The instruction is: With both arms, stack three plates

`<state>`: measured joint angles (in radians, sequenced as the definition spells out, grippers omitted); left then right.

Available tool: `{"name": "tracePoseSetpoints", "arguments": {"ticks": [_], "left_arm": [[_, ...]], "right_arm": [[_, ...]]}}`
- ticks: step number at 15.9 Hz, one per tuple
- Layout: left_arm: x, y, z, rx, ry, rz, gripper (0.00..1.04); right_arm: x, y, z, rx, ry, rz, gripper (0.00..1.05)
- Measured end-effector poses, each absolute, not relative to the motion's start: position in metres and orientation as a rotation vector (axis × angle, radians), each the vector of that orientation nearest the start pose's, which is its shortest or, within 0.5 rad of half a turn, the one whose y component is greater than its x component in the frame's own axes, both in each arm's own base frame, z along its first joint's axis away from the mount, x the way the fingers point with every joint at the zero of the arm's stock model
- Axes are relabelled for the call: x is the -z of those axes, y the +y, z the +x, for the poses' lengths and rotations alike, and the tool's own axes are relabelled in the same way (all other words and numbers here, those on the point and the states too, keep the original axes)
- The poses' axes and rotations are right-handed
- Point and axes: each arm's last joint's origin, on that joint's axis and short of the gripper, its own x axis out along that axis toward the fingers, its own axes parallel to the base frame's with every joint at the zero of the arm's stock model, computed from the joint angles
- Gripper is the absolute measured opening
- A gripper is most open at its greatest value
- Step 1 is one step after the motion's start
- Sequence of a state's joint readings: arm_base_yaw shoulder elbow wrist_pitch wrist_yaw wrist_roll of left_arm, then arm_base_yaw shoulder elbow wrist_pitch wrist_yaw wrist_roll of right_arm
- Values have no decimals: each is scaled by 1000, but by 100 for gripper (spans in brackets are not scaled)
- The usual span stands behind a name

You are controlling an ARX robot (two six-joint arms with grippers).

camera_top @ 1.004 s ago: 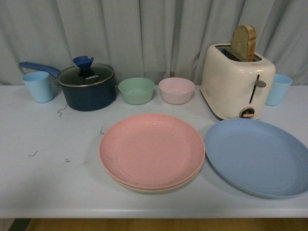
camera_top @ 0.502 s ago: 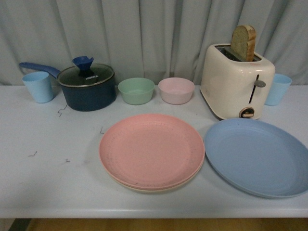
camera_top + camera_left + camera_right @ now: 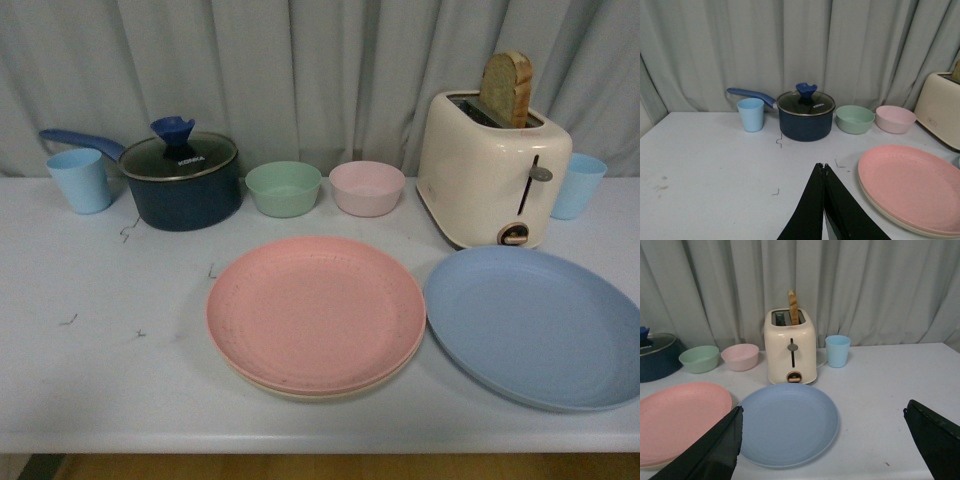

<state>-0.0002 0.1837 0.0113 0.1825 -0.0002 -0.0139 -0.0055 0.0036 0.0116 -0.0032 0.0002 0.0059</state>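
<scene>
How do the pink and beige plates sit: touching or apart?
Touching. The front view shows the pink plate resting on the beige plate, whose rim peeks out underneath.

Beige plate point(image 3: 318, 396) mostly under pink plate point(image 3: 315, 312) — blue plate point(image 3: 540, 325) cropped.

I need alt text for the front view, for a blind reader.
A pink plate lies on a beige plate, a light blue plate alone to their right, on a white table. Behind: a pot, a green bowl, a pink bowl, a toaster with bread, two cups.

Dim, flat, cool indoor light, soft faint shadows, no glare, mild grain, all views reasonably sharp
</scene>
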Motion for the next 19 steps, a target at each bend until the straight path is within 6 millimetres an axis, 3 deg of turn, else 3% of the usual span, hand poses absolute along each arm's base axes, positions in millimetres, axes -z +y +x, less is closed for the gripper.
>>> {"name": "tracePoseSetpoints", "arguments": {"ticks": [7, 10, 11, 12, 13, 15, 16, 17, 18, 19], "left_arm": [[-166, 0, 97, 0, 1, -15, 3], [-167, 0, 97, 0, 0, -14, 27], [-167, 0, 97, 0, 0, -14, 45], [-167, 0, 97, 0, 0, -14, 56], [-167, 0, 97, 1, -1, -14, 69], [-166, 0, 97, 0, 0, -14, 92], [-167, 0, 97, 0, -1, -13, 99], [-167, 0, 97, 0, 0, -14, 98], [-167, 0, 97, 0, -1, -13, 98], [-167, 0, 97, 0, -1, -13, 98]], "right_arm": [[-167, -1, 97, 6, -4, 6, 98], [-167, -1, 97, 6, -4, 6, 98], [-165, -1, 97, 8, 25, 8, 98], [-166, -1, 98, 21, 262, 35, 98], [-176, -4, 111, 45, 441, 59, 98], [-209, -17, 149, 85, 419, 37, 98], [-219, -28, 176, 78, 443, 1, 98], [-218, -41, 201, 83, 513, -28, 98], [-212, -65, 252, 85, 639, -23, 98], [-196, -86, 317, 37, 739, 32, 98]]}}
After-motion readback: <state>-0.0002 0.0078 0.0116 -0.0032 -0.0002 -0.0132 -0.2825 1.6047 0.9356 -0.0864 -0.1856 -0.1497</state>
